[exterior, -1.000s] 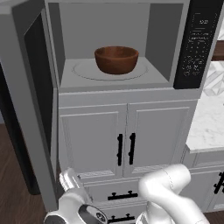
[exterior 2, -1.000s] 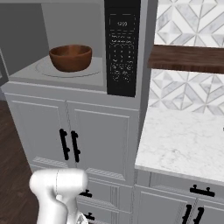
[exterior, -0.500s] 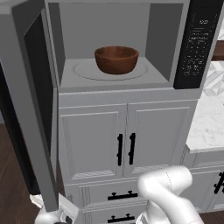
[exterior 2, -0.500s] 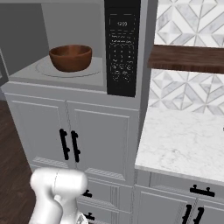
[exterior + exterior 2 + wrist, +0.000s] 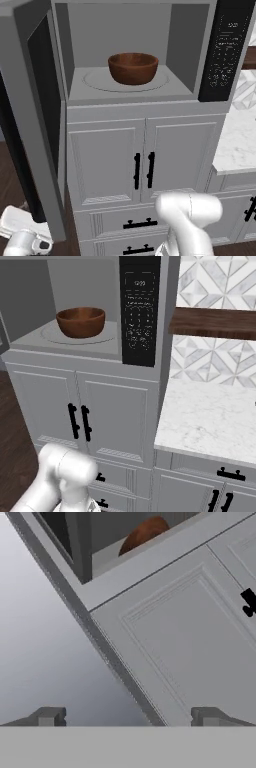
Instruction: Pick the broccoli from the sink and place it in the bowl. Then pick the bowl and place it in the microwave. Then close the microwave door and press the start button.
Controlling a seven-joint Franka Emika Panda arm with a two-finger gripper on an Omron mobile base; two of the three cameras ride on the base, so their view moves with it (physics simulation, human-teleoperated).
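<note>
bowl [image 5: 133,68] sits on the turntable inside the microwave [image 5: 130,50], high and far from the claw [image 5: 129,717], which is low at the left by the microwave door's [image 5: 37,130] lower edge. claw spread wide, fingertips [image 5: 47,716] well apart, nothing between them. door stands open. broccoli not discernible.

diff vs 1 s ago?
The arm's hand swung left, low past the outer edge of the microwave door, and the door has not moved. The gripper kept its jaws open, holding nothing. The bowl stayed on the turntable in the microwave; cabinets unchanged.
</note>
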